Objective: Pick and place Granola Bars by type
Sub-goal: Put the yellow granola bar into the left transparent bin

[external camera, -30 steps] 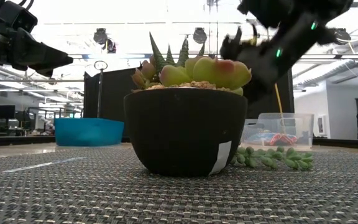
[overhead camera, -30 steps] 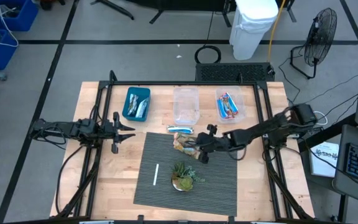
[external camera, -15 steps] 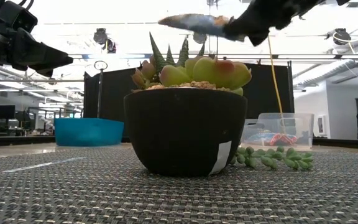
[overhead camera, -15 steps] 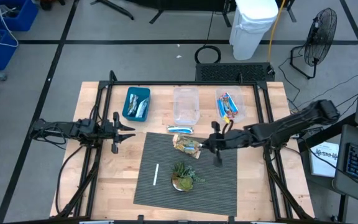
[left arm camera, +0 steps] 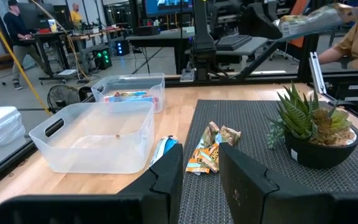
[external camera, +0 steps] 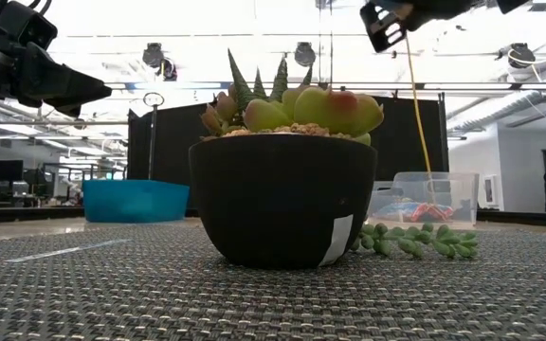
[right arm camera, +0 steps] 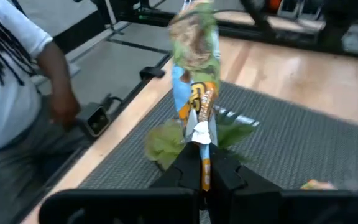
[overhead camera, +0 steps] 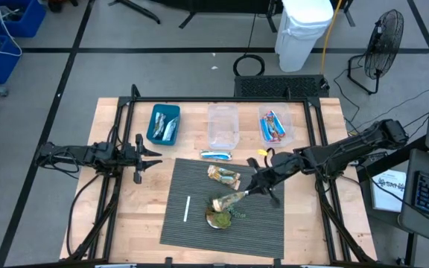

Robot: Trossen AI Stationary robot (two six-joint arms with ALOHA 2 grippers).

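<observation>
Holding a tan bar [right arm camera: 194, 93] pinched in my right gripper [overhead camera: 253, 187] above the plant [overhead camera: 219, 217], raised for carrying | left gripper [overhead camera: 149, 155] spread, waiting far left | clear bin [overhead camera: 223, 125] empty, likely its destination.

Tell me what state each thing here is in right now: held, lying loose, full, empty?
Right gripper: shut on a tan bar, held in the air over the plant.
Left gripper: open, holding nothing, at the table's left side.
Blue bin: holds silvery bars.
Middle clear bin: looks empty.
Right clear bin: holds blue-and-red bars.
Tan bars: lying loose on the mat.
Silvery bar: lying loose on the table.
</observation>
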